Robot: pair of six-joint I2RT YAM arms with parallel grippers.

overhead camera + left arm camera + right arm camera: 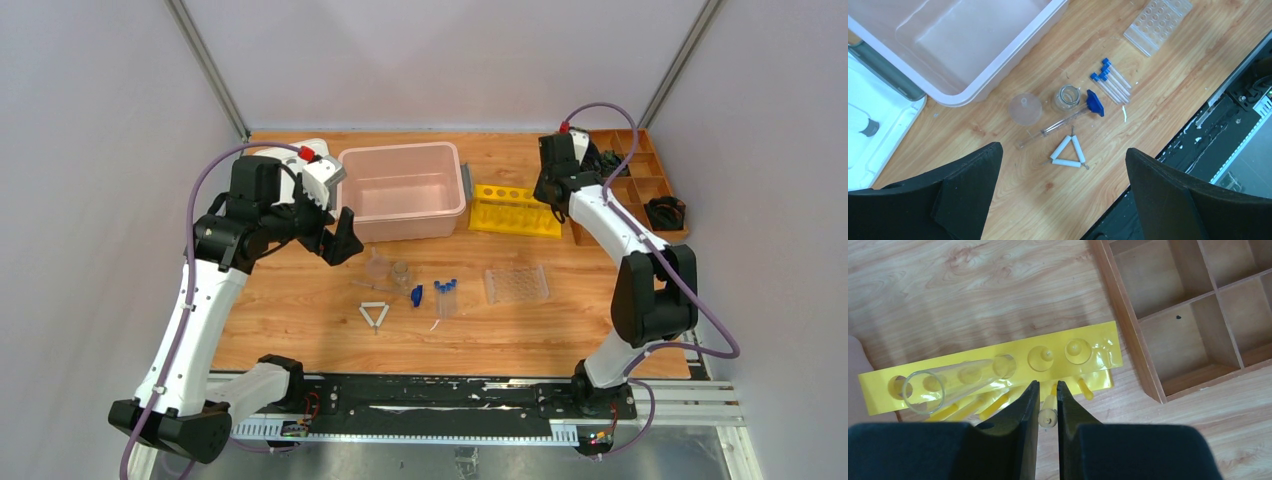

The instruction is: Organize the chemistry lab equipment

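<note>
**Q:** How far along are we?

**A:** Barely begun, by my reckoning. Nearest me, in front of the pink tub (402, 150), the white triangle (1066, 163) lies flat on the bench (300, 330). Just past it toward the tub lies the thin rod (1058, 125), its blue end pointing at the blue-capped tubes (1110, 82), which lie bunched off the tub's front right corner. The small beaker (1068, 97) and the clear funnel (1025, 109) sit side by side just short of the tub's near wall. The clear tube tray (1158, 25) lies further right of the tub, apart from the tubes. The tub itself holds nothing.

**Q:** Anything put away yet?

**A:** 1 glass tube (948, 385) leans in the yellow rack (1093, 345), right of the tub. That is all I would count as done. The wooden organiser (1128, 325) beyond shows bare compartments in my right wrist view.

**Q:** And the 2 pincers?

**A:** My left pincer (1062, 151) hangs spread wide over the loose group. The triangle is almost straight below its gap, untouched. My right pincer (1048, 385) is pressed nearly together over the rack's front edge, pinching something slim. The glass tube stands apart from it, on the tub side.
</note>
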